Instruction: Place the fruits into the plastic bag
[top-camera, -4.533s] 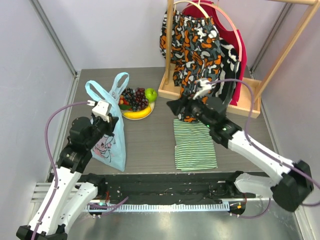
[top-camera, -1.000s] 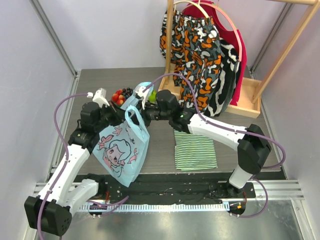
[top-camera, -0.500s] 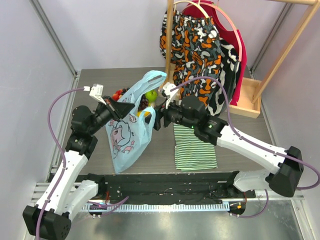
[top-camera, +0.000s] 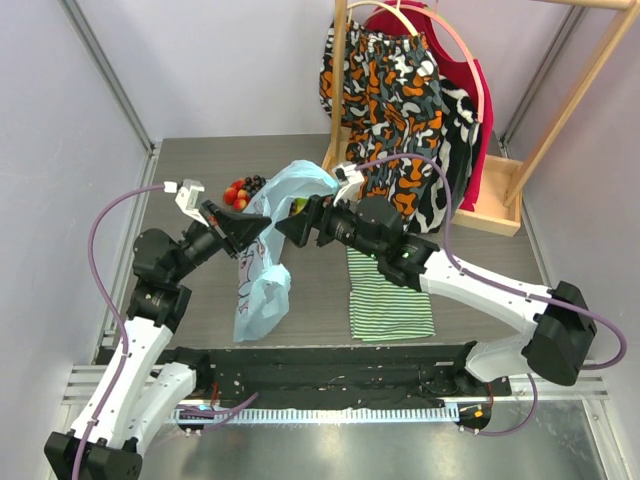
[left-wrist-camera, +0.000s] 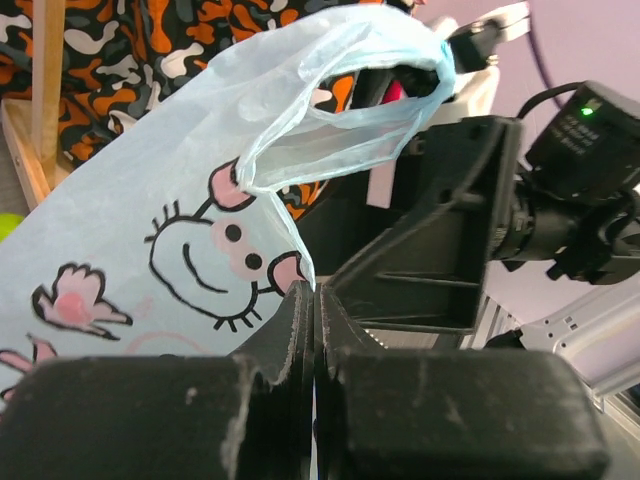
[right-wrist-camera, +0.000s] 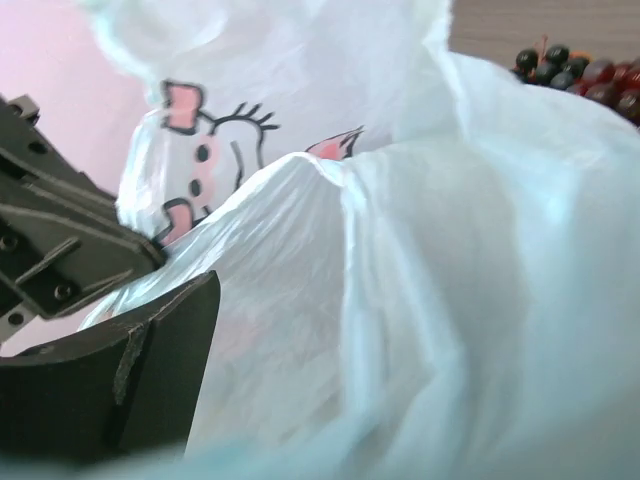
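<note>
Left hand (left-wrist-camera: 312, 297) has its fingers pressed together on a fold of the plastic bag (top-camera: 262, 262), pinching the thin blue film just beneath a drawn cartoon face. That black-line face with pink cheeks has other pink, black-outlined print beside it. Right hand (top-camera: 290, 228) meets the bag from the opposite side with film draped over it. It is spread open, though its own camera shows one dark finger (right-wrist-camera: 120, 380) at lower left and plastic everywhere else. At centre left of the overhead view the bag hangs between both hands, top billowed up, lower end down on the counter (top-camera: 310, 300). Toward the upper left behind it lie strawberries (top-camera: 236, 194) and grapes (top-camera: 255, 183), with a sliver of green apple (top-camera: 299, 206) at the bag's edge. Right of the bag lies a striped cloth (top-camera: 388, 295), a strip of bare grey counter between them. At upper right stands a wooden rack (top-camera: 340, 90) of patterned clothes, with pale walls around.
</note>
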